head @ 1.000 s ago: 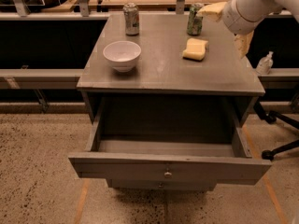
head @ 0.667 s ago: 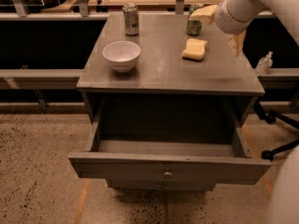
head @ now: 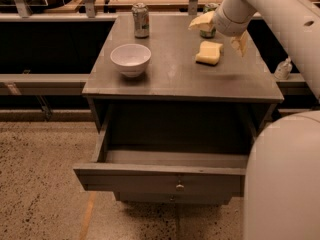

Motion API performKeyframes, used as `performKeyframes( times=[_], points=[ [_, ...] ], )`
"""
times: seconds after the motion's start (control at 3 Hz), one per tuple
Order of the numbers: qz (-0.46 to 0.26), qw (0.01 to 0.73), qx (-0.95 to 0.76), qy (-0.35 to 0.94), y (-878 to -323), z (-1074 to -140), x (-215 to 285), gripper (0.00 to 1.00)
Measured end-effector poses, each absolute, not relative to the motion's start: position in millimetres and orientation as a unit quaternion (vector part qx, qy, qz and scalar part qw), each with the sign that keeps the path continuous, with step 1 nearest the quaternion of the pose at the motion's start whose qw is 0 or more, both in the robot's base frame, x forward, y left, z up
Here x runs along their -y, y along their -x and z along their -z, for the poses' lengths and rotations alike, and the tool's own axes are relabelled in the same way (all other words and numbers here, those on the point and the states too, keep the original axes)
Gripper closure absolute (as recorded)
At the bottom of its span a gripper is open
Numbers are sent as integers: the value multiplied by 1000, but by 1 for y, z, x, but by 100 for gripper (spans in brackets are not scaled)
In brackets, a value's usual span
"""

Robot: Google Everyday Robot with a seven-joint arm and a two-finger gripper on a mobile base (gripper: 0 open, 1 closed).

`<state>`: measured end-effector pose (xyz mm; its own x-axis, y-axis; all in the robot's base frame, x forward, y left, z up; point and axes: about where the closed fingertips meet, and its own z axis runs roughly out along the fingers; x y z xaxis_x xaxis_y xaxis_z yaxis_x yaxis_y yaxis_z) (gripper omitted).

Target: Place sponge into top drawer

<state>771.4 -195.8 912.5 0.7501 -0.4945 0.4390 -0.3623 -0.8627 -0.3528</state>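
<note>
1. We see a dim, warm-toned scene, with light falling from above onto the cabinet top (head: 170,76).
2. The top drawer (head: 160,178) stands open, and its inside lies in deep shadow.
3. The gripper (head: 218,36) hangs at the back right, fingers spread above the sponge (head: 209,53). A soft shadow lies on the wood just in front.
4. The white bowl (head: 130,59) and the pale arm (head: 280,14) catch the most light.

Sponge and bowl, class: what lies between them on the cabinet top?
Nothing: bare cabinet top, seen in the camera view. The gripper hovers just above the sponge, fingers open.
</note>
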Motion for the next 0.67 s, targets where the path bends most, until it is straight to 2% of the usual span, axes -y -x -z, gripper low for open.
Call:
performKeyframes(
  times=[0.67],
  points=[
    [257, 61, -212, 941, -798, -881, 182, 0]
  ],
)
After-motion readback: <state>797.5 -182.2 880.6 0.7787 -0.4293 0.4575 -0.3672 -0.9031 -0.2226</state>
